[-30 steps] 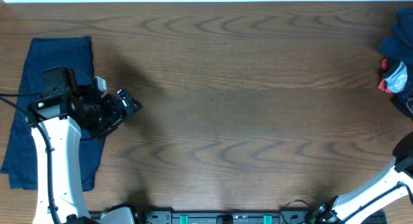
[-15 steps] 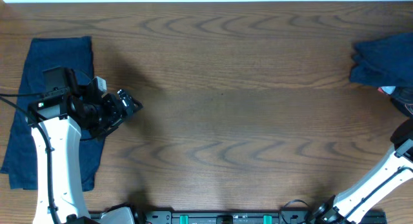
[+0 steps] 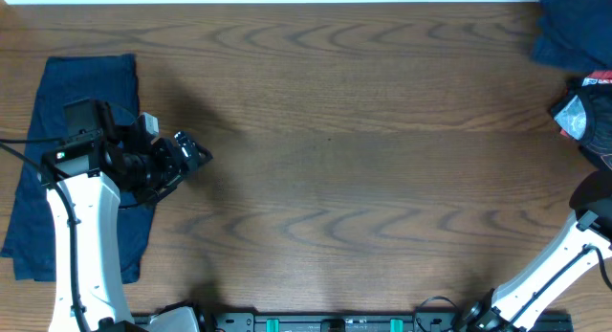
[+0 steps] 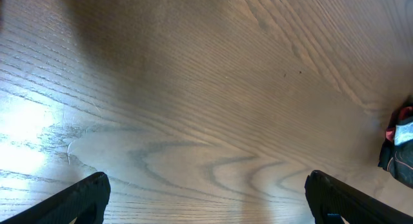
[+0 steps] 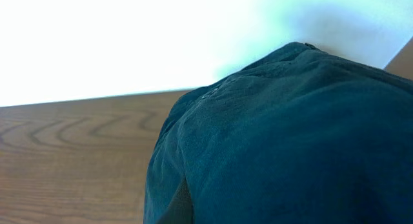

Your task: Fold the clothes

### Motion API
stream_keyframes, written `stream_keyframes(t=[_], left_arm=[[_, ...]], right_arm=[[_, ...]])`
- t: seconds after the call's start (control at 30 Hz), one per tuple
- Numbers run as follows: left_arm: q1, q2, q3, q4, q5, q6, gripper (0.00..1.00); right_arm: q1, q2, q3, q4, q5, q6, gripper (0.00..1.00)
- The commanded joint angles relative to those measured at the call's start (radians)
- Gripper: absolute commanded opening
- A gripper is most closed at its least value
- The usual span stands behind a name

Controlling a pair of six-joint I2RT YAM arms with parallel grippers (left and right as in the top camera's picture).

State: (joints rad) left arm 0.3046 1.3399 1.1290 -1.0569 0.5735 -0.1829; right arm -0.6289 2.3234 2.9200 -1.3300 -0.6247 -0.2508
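Your left arm reaches from the near left edge toward the far side, over a flat dark navy-blue cloth garment that lies spread along the left side of the brown wood-grain table. Its wrist is turned right, so the left gripper points across bare wood just beside the garment's right edge. The wrist view shows the black fingers spread wide with nothing between them.

Your right arm comes up from the near right corner and folds toward the far right edge. The right gripper holds up a dark navy-blue cloth garment at the far right corner. Its jaws are closed. In its wrist view the cloth fills the lower right of the frame and hides the fingers.
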Motion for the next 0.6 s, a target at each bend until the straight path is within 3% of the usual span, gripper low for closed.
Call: stream_keyframes(t=[0.0, 0.23, 0.57], left_arm=[[-0.003, 0.006, 0.021, -0.002, 0.011, 0.002, 0.98], [-0.003, 0.006, 0.021, -0.004, 0.022, -0.013, 0.98], [-0.003, 0.006, 0.021, -0.008, 0.022, -0.013, 0.98]], right_arm=[[0.006, -0.024, 0.019, -0.004, -0.038, -0.066, 0.01], [-0.029, -0.005, -0.043, -0.006, -0.038, -0.146, 0.01], [-0.167, 0.002, -0.044, 0.058, 0.111, 0.031, 0.01]])
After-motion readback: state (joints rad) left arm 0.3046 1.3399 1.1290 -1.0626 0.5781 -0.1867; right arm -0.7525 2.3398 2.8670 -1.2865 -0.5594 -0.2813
